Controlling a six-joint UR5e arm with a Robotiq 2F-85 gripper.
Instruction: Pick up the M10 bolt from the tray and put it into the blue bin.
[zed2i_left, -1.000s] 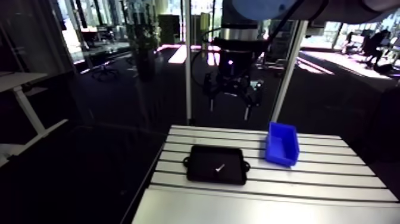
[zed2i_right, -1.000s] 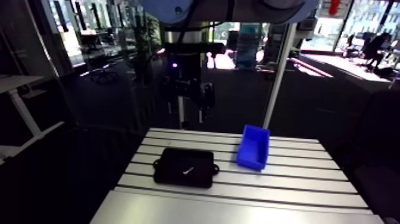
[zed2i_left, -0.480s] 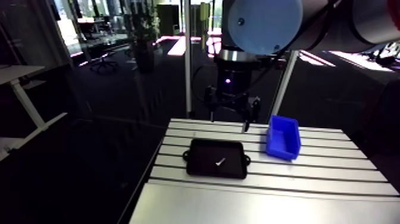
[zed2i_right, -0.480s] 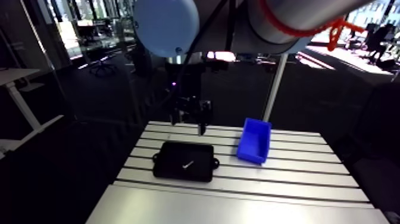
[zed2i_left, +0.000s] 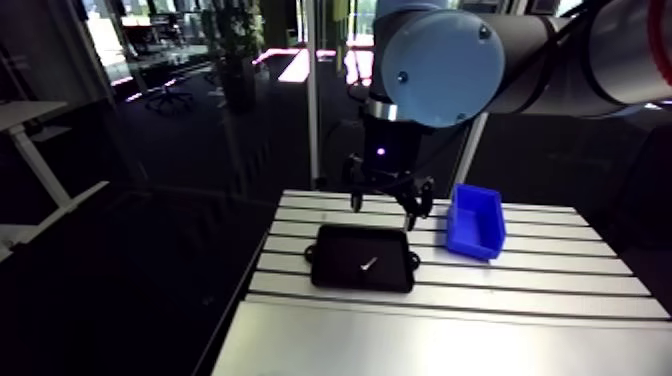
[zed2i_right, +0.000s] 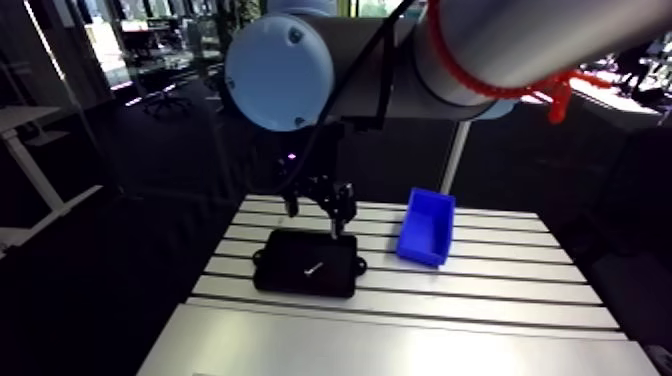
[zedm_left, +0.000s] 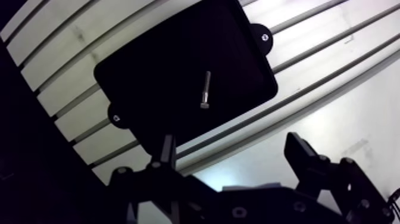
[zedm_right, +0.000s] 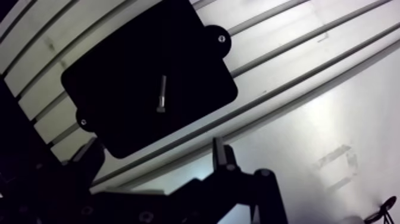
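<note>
Starting at the near edge, the bench (zed2i_left: 430, 335) shows a pale strip without slots. Beyond it sits the black tray (zed2i_left: 335, 250), and the M10 bolt (zed2i_left: 369, 264) lies flat about the middle of it, touching only the tray floor. The end effector (zed2i_left: 383, 212) hangs above the tray's far edge with its two fingers spread and nothing between them. In the wrist view the bolt lies ahead of the fingers, not under the gap. The blue bin (zed2i_left: 470, 243) stands to the right and a little farther back, near the tray's far right corner but apart from it. The step in hand looks like the approach for the pick. To do it well, bring the gap squarely over the shank before going down, and keep the closing line across the bolt rather than along it — the wrist view suggests it is close to that. Lower until the fingertips straddle the shank just above the tray floor, then close at mid-length so the bolt does not tip.
</note>
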